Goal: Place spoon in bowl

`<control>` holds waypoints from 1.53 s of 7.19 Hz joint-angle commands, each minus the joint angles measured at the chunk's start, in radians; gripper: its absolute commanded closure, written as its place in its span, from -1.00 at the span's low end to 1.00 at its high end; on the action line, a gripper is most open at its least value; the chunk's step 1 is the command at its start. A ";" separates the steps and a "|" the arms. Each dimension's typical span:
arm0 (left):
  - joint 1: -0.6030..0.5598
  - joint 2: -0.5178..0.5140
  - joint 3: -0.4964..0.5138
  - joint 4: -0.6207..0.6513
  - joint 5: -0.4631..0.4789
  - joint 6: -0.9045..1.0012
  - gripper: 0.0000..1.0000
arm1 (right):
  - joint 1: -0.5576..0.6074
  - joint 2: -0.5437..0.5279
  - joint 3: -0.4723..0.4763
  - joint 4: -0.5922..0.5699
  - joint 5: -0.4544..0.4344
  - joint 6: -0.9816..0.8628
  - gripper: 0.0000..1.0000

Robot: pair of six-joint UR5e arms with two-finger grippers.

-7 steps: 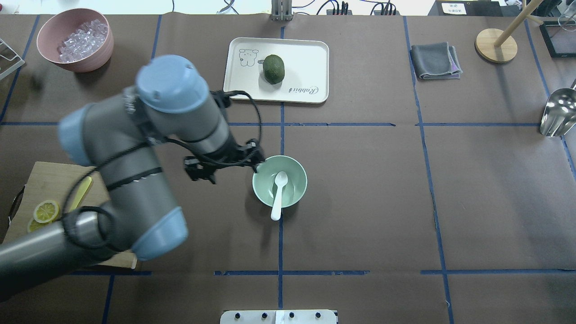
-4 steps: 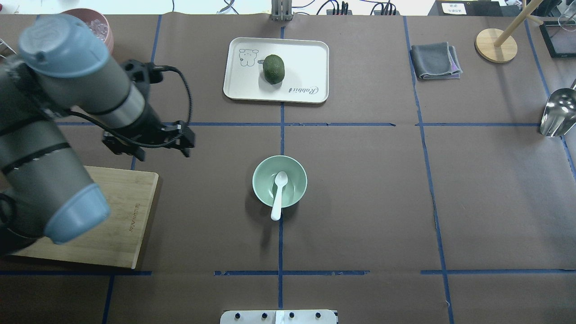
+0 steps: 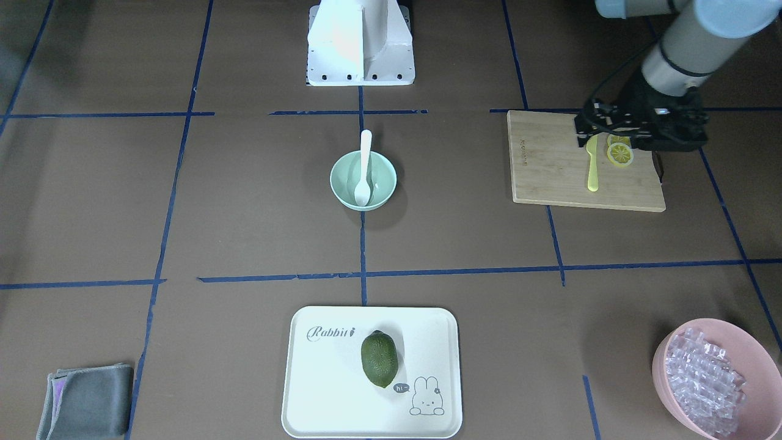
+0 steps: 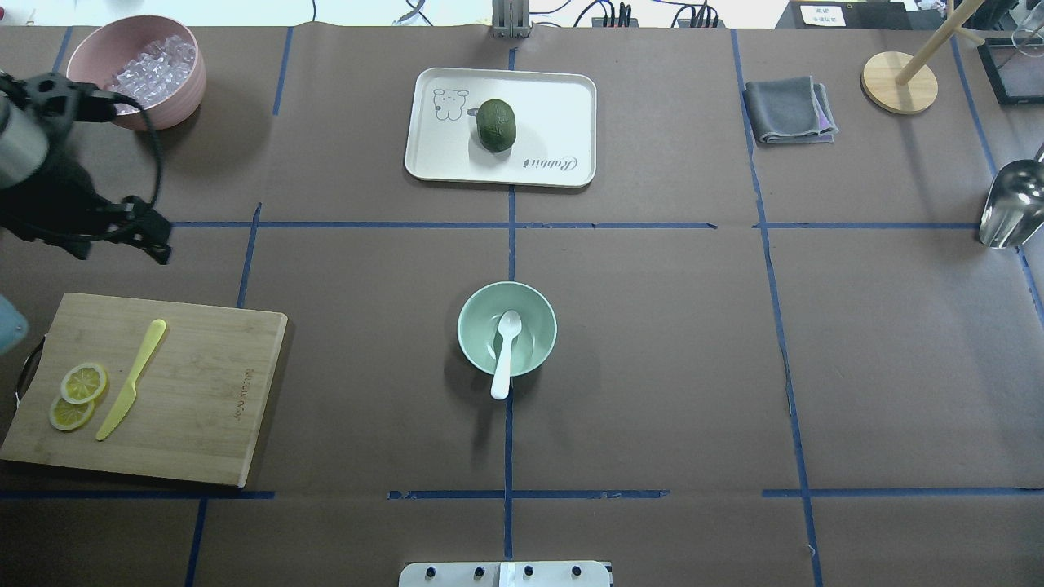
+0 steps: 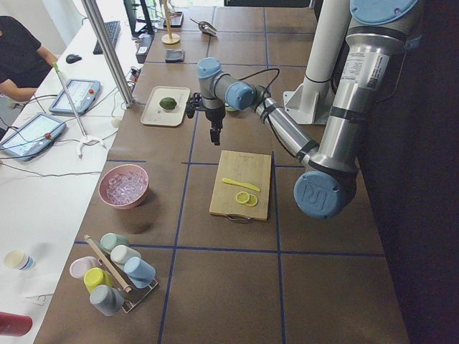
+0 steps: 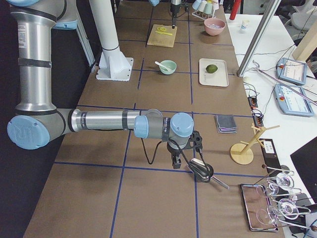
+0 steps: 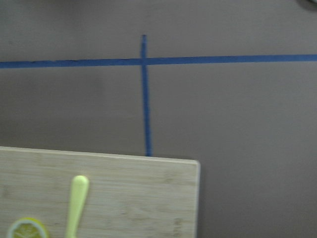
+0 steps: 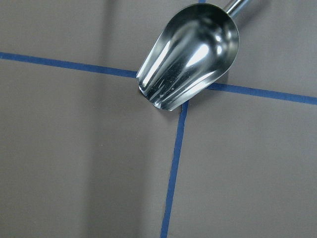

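1. I see the spoon (image 4: pixel 506 350) lying in the bowl (image 4: pixel 473 326) at the middle of the worktop (image 4: pixel 652 367), head inside, handle leaning over the rim on the robot's side.
2. The left end effector (image 5: pixel 215 133) hangs just beyond the cutting board (image 4: pixel 204 391), well apart from the bowl. Its fingers are spread.
3. The right end effector (image 6: pixel 176 162) hovers near a metal scoop (image 8: pixel 190 54). Its fingers are spread too.
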 commanded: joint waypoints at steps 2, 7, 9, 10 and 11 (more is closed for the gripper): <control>-0.231 0.114 0.091 -0.004 -0.045 0.398 -1.00 | 0.011 0.031 -0.006 -0.001 -0.002 0.049 -0.99; -0.537 0.161 0.424 -0.083 -0.085 0.873 -1.00 | 0.012 0.011 -0.029 0.088 0.007 0.101 -0.99; -0.554 0.251 0.462 -0.209 -0.085 0.887 -1.00 | 0.012 0.010 -0.034 0.088 0.010 0.103 -0.99; -0.554 0.273 0.466 -0.238 -0.085 0.884 -1.00 | 0.011 0.010 -0.032 0.088 0.021 0.103 -0.99; -0.554 0.275 0.466 -0.238 -0.085 0.881 -1.00 | 0.012 0.010 -0.034 0.088 0.041 0.103 -0.99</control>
